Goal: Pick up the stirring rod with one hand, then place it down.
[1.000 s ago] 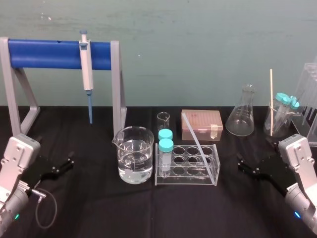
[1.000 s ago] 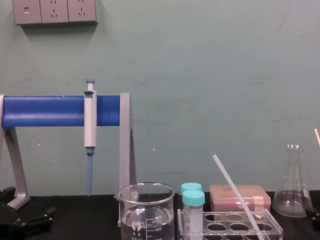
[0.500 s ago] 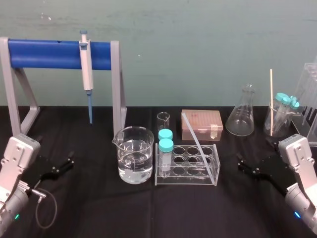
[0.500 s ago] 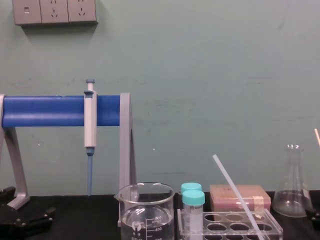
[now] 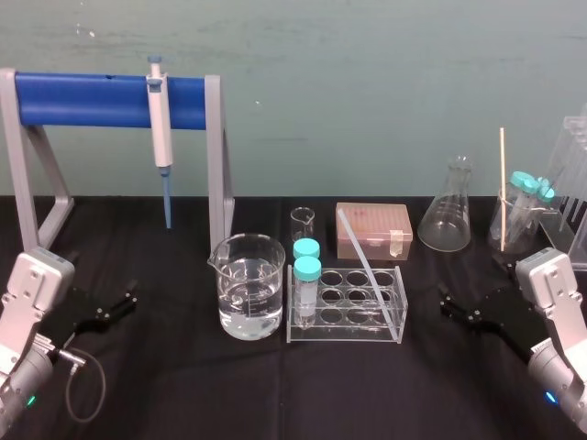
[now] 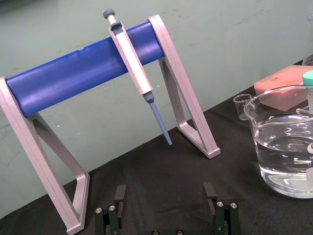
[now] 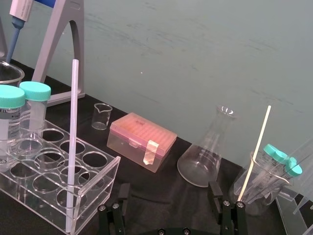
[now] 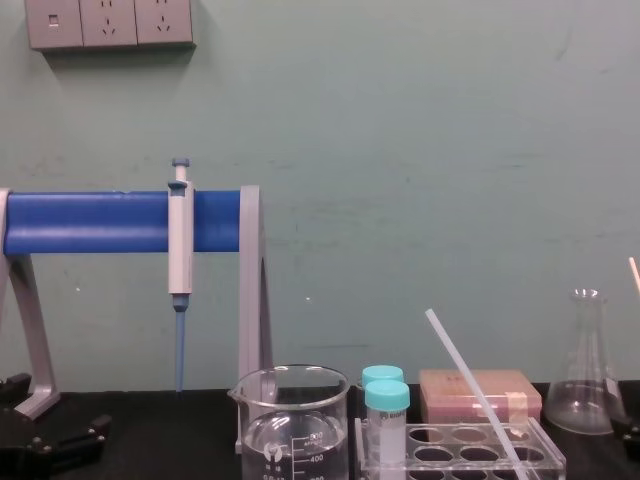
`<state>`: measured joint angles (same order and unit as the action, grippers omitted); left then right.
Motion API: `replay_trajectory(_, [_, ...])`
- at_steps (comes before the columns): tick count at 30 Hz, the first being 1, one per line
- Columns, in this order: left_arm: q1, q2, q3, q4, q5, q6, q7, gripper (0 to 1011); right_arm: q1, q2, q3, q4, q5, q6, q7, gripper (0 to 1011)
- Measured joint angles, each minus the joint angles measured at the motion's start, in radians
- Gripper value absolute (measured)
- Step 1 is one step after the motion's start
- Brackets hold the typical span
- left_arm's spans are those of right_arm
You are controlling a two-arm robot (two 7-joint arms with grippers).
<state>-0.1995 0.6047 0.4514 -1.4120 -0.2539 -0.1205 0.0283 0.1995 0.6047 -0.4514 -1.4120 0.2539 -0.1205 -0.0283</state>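
The stirring rod (image 5: 365,264) is a thin translucent-white stick that leans in the clear tube rack (image 5: 390,316) at the table's middle, its top tilted back and left. It also shows in the right wrist view (image 7: 72,147) and the chest view (image 8: 470,385). My right gripper (image 5: 447,304) hovers low to the right of the rack, open and empty, fingers spread (image 7: 169,195). At the table's left, far from the rod, my left gripper (image 5: 124,301) rests open with nothing between its fingers (image 6: 164,196).
A water-filled beaker (image 5: 249,284) stands left of the rack, which holds two teal-capped tubes (image 5: 306,275). Behind are a small beaker (image 5: 303,223), a pink box (image 5: 373,229) and a conical flask (image 5: 447,218). A pipette (image 5: 161,128) hangs on the blue stand (image 5: 92,93). A pale stick (image 5: 502,188) stands far right.
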Motion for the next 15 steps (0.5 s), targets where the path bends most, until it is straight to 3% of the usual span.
replay_trajectory(8, [0.000,0.000,0.000,0.000,0.000,0.000,0.000,1000,0.001,0.000,0.001,0.001,-0.004,-0.004,0.003,1003])
replay_trajectory(15, [0.000,0.000,0.000,0.000,0.000,0.000,0.000,1000,0.027,0.002,0.009,0.013,-0.031,-0.056,0.056,1003])
